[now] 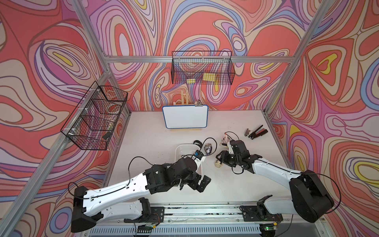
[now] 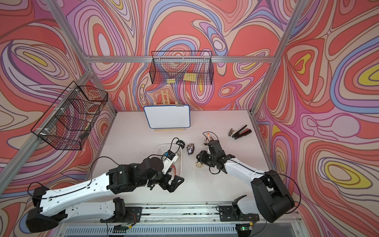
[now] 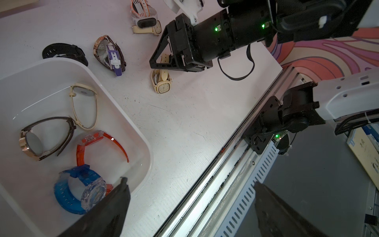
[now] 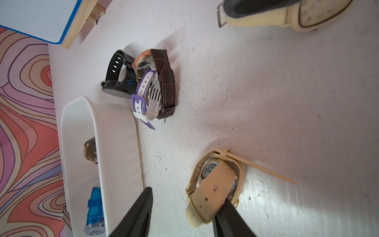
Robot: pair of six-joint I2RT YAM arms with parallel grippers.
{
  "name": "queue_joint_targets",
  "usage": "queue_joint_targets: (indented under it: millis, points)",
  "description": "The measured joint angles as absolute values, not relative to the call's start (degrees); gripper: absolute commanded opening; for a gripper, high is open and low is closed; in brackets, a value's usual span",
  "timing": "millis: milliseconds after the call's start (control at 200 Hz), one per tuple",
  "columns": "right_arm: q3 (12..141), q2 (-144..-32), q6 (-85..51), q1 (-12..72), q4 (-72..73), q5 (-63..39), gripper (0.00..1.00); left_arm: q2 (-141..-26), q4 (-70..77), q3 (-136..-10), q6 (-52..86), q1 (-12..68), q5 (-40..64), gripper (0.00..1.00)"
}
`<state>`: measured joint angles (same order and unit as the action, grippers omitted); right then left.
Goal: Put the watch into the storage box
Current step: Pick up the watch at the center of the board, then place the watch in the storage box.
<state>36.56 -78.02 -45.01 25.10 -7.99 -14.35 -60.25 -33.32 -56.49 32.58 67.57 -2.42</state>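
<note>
1. Cream watch (image 1: 217,164) is lying mid-frame in a top view, right of the storage box (image 1: 180,149)
2. Right gripper (image 4: 185,197) is straddling it, jaws apart, one finger touching
3. Left gripper (image 3: 190,182) is gaping wide

Table (image 1: 225,184) bare at near centre between the arm bases: wide passage. Far left strip also free. Storage box (image 1: 185,145) left of centre, its near half roofed by the left arm (image 1: 182,166), far half open from above. Watch heap (image 1: 207,148) just right of the box narrows that gap. Whiteboard (image 1: 185,117) blocks the far edge; tools (image 1: 256,132) far right.
</note>
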Motion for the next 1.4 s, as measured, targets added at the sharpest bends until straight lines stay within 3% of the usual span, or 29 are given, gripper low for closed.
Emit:
queue_joint_targets:
  millis: [225,706,1177,1397]
  points:
    - [37.01,-79.31,-44.18,25.04,-7.92,-13.98,0.22,-60.05,-33.89,-56.49,32.6,67.57,-3.03,0.99]
    - [45.41,-80.01,-40.36,25.04,-15.11,-12.64,0.04,-58.96,-34.74,-55.86,32.6,67.57,-4.84,0.99]
    - [58.06,-81.38,-35.24,25.78,-29.28,-17.19,0.0,-55.79,-35.99,-54.22,33.45,67.59,-7.16,0.99]
    - [69.87,-87.57,-33.8,36.32,-36.21,-19.99,0.0,-48.84,-39.88,-52.14,35.42,67.57,-10.61,0.99]
